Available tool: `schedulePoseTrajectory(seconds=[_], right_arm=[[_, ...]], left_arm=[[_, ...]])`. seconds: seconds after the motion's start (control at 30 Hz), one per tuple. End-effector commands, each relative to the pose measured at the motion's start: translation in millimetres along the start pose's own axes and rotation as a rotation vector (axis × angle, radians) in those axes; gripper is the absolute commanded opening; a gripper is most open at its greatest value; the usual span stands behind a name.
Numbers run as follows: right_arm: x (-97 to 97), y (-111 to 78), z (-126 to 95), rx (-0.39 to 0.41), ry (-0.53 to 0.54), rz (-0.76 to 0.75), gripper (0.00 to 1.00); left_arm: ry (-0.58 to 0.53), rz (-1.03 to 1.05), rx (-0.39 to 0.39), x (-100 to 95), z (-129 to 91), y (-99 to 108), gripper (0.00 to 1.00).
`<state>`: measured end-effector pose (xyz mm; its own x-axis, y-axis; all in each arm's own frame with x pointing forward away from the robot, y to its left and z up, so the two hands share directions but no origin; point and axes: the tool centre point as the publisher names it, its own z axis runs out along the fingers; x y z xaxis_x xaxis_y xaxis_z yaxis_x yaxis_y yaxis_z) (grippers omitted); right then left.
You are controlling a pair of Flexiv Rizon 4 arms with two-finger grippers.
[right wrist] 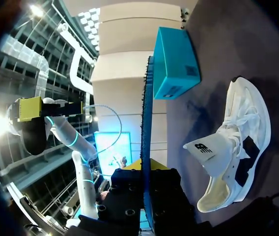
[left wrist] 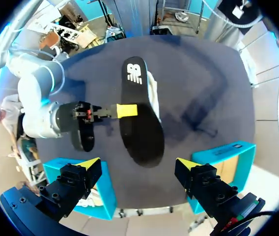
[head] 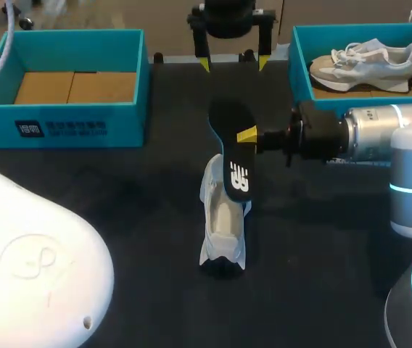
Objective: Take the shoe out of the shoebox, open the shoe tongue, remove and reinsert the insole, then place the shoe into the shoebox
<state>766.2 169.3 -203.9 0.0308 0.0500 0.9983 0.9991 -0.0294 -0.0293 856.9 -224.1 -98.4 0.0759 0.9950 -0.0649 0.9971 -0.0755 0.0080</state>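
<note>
Our right tool [head: 246,136] comes in from the right and is clamped on the black insole [head: 233,156], with 1 yellow tip showing on its upper face. From the right wrist the insole sits edge-on between the fingers. The insole hangs above the middle of the dark counter [head: 119,217], and its logo end overlaps the far part of the white shoe [head: 224,226]. We cannot tell whether the 2 touch. The shoe lies on the counter between the 2 teal boxes, nearer to us than both, with its tongue lifted and its pale inside showing.

Our left tool [head: 233,64] hangs at the far side of the counter with its 2 yellow tips spread wide and nothing between them.

The left shoebox [head: 68,125] shows only a cardboard floor. The right shoebox [head: 302,69] holds a second shoe [head: 365,61], grey and white, resting on its sole.
</note>
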Motion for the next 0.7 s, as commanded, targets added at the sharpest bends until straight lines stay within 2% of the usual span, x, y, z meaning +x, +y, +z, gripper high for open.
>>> schedulePoseTrajectory(seconds=[0.03,0.13,0.23,0.3,0.5,0.6,0.7], right_arm=[[-0.7,-0.5,1.2,-0.002,0.0,-0.001,0.0],[-0.7,-0.5,1.2,-0.002,0.0,-0.001,0.0],[-0.7,-0.5,1.2,-0.002,0.0,-0.001,0.0],[-0.7,-0.5,1.2,-0.002,0.0,-0.001,0.0],[-0.7,-0.5,1.2,-0.002,0.0,-0.001,0.0],[-0.7,-0.5,1.2,-0.002,0.0,-0.001,0.0],[-0.7,-0.5,1.2,-0.002,0.0,-0.001,0.0]], left_arm=[[0.044,-0.019,-0.001,4.0,-2.9,-3.3,1.0],[-0.013,-0.049,-0.005,10.4,-1.7,-3.9,1.0],[-0.146,-0.061,-0.043,17.2,-1.4,-5.5,1.0],[-0.279,-0.071,-0.087,22.0,-1.5,-9.3,1.0],[-0.618,-0.057,-0.138,36.4,-7.3,-27.3,1.0],[-0.763,-0.072,-0.177,47.7,-12.3,-34.1,1.0],[-0.86,-0.068,-0.212,56.8,-14.2,-41.8,1.0]])
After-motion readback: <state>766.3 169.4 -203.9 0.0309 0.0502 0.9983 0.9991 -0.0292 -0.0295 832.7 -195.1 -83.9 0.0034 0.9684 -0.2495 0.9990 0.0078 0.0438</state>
